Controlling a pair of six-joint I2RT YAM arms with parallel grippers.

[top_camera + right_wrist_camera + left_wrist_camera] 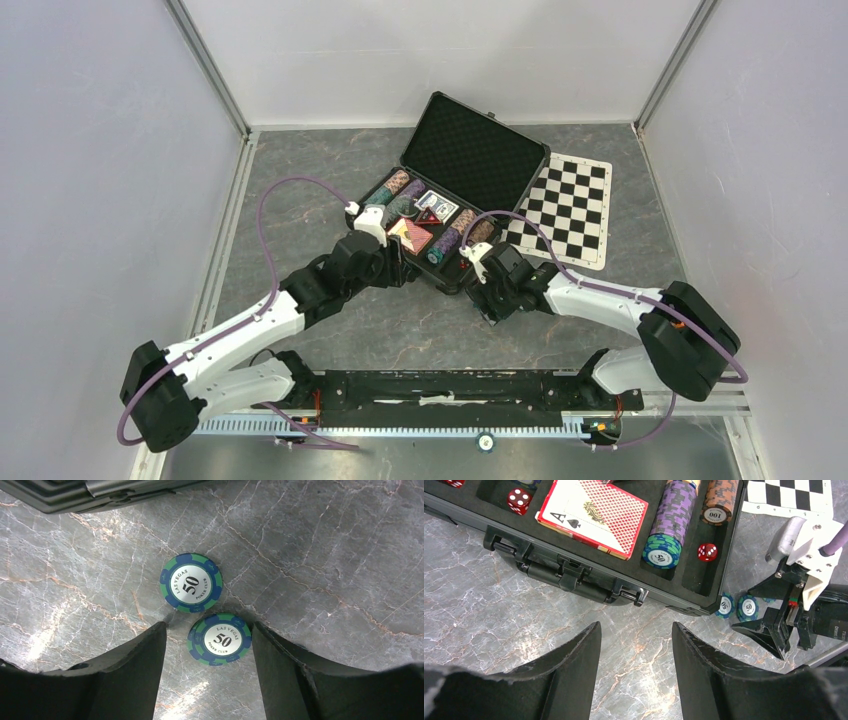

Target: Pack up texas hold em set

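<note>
The black foam-lined case lies open mid-table. In the left wrist view it holds a red card deck, a purple-and-teal chip stack, a brown chip stack and red dice. Three teal "50" chips lie flat on the table by the case's near right corner. One chip is just ahead of my right gripper. Another sits between its open fingers, close to the right one. My left gripper hangs open and empty over bare table before the case's latches.
A black-and-white chequered mat lies right of the case, its edge near the right arm. The raised lid leans toward the back wall. Grey walls enclose the marbled table on three sides. Both arms crowd the case's front edge.
</note>
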